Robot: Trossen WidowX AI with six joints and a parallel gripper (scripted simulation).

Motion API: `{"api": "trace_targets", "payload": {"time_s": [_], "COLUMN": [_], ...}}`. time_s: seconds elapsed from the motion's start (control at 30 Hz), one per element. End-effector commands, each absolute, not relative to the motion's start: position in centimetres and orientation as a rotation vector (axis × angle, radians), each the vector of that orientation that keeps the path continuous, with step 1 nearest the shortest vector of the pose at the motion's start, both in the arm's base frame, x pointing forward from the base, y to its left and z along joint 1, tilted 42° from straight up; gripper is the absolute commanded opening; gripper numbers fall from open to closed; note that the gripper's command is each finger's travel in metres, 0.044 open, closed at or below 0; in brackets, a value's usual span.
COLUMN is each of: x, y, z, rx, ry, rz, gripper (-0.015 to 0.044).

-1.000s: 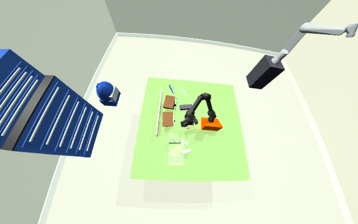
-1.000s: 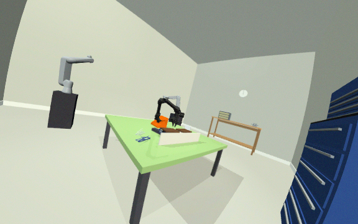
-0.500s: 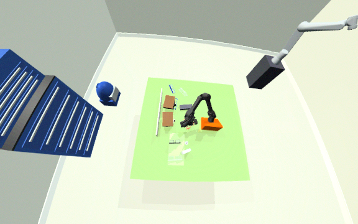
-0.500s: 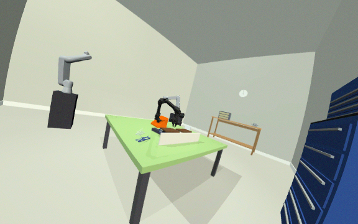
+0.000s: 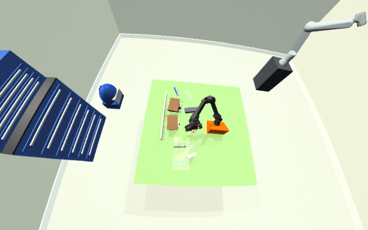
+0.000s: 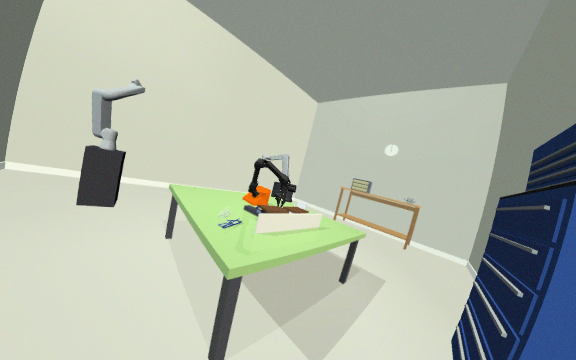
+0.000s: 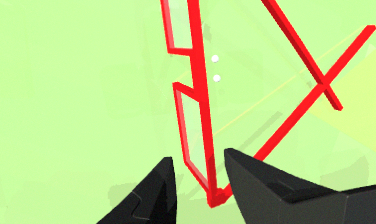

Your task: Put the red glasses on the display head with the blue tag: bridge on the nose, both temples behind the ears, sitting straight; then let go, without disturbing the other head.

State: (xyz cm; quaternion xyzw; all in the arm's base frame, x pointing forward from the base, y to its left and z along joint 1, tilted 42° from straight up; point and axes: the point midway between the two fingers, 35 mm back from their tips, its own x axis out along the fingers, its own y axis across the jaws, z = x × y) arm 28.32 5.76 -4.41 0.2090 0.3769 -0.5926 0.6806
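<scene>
The red glasses (image 5: pixel 193 131) (image 7: pixel 198 60) show close up in the wrist view, with their temples crossing at the right. My gripper (image 6: pixel 280 204) (image 7: pixel 198 161) is partly open, its fingers on either side of the lower hinge end of the frame. Gaps show between the fingers and the frame; no grip is visible. In the top view the arm partly covers the glasses. Two brown blocks (image 5: pixel 174 105) (image 5: pixel 172 122) stand left of the arm, with small parts at their right sides, apparently the display heads. The upper one has blue marks beside it. Faces and tag are too small to tell.
A long white board (image 5: pixel 163 118) (image 6: pixel 288 223) stands behind the brown blocks. A dark grey block (image 5: pixel 190 110) lies near the arm. Blue glasses (image 5: pixel 176 91) (image 6: pixel 230 223), pale glasses (image 5: pixel 188 94), black-framed glasses (image 5: pixel 179 145), a white disc (image 5: pixel 191 147) and a white block (image 5: pixel 191 155) are around.
</scene>
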Motion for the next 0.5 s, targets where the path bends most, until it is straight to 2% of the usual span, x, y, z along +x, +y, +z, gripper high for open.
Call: {"api": "trace_targets", "payload": {"time_s": [0.0, 0.47], "x": [28.1, 28.1], "y": [4.9, 3.6], "z": [-5.1, -6.6], "rx": [0.453, 0.451], "ry": [0.849, 0.848], "rz": [-1.337, -1.338], "gripper": [0.0120, 0.0120]}}
